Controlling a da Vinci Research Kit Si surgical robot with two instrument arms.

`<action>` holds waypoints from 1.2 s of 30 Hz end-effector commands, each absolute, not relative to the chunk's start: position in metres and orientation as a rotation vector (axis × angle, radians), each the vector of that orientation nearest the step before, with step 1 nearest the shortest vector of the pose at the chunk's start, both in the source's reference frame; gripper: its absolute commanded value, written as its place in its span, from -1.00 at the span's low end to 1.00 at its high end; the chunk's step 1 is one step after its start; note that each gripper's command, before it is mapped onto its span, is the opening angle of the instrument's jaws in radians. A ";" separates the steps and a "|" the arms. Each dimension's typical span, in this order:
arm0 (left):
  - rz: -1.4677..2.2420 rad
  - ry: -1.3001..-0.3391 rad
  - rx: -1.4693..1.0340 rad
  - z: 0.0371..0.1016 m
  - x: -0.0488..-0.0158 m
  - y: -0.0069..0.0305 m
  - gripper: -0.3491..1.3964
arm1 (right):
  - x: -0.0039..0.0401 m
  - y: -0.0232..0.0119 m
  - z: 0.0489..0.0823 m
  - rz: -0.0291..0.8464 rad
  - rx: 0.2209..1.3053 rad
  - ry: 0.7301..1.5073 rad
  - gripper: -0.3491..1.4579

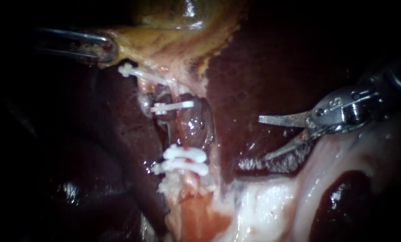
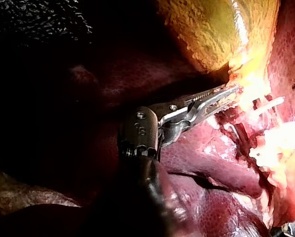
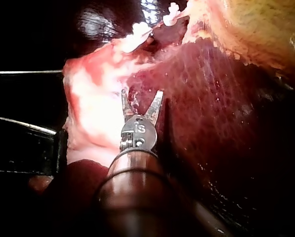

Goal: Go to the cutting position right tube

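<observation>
My right instrument [image 1: 263, 138] comes in from the right with its two thin blades spread open and nothing between them. It hangs over the dark liver [image 1: 254, 76], well right of the clipped tubes. A pinkish tube [image 1: 180, 130] runs down between white clips: one clip [image 1: 172, 106] above and a pair of clips [image 1: 184, 160] below; another clip [image 1: 133, 71] sits higher. My left instrument [image 1: 105, 50] reaches in from the upper left, shut on the yellowish gallbladder [image 1: 164, 40] edge. The right wrist view shows the open blades [image 3: 142, 101] as a V; the left wrist view shows closed jaws [image 2: 221, 96] on yellow tissue.
Pale whitish tissue [image 1: 272, 197] lies below my right instrument's blades and spreads toward the lower middle. A thin dark strand [image 1: 168, 127] runs just left of the pinkish tube. Liver surrounds the clipped area on both sides.
</observation>
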State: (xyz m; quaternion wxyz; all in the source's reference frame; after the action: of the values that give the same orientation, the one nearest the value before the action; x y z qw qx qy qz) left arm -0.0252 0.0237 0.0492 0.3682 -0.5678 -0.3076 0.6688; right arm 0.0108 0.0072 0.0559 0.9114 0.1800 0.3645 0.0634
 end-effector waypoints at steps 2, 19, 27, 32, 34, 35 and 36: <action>1.719 -0.775 -1.461 0.0490 -0.0252 0.0237 -1.00 | 0.0110 0.0075 0.0555 0.132 0.379 0.757 0.99; 1.756 -0.635 -1.397 0.0487 -0.0254 0.0232 -1.00 | 0.0205 0.0090 0.0556 0.334 0.568 0.863 0.95; 1.760 -0.640 -1.402 0.0486 -0.0256 0.0232 -1.00 | 0.0242 0.0076 0.0589 0.349 0.626 0.846 0.92; 1.762 -0.642 -1.400 0.0486 -0.0257 0.0232 -1.00 | 0.0265 0.0071 0.0606 0.363 0.659 0.855 0.92; 1.762 -0.642 -1.399 0.0485 -0.0258 0.0232 -1.00 | 0.0274 0.0069 0.0612 0.373 0.678 0.866 0.92; 1.762 -0.645 -1.401 0.0485 -0.0258 0.0232 -1.00 | 0.0278 0.0069 0.0615 0.374 0.683 0.873 0.92; 1.762 -0.645 -1.401 0.0485 -0.0258 0.0232 -1.00 | 0.0281 0.0068 0.0617 0.379 0.692 0.879 0.92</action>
State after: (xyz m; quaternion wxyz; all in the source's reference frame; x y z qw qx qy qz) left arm -0.0259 0.0232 0.0485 0.3894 -0.5511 -0.2532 0.6933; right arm 0.0284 0.0068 0.0619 0.8278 0.3311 0.4165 0.1779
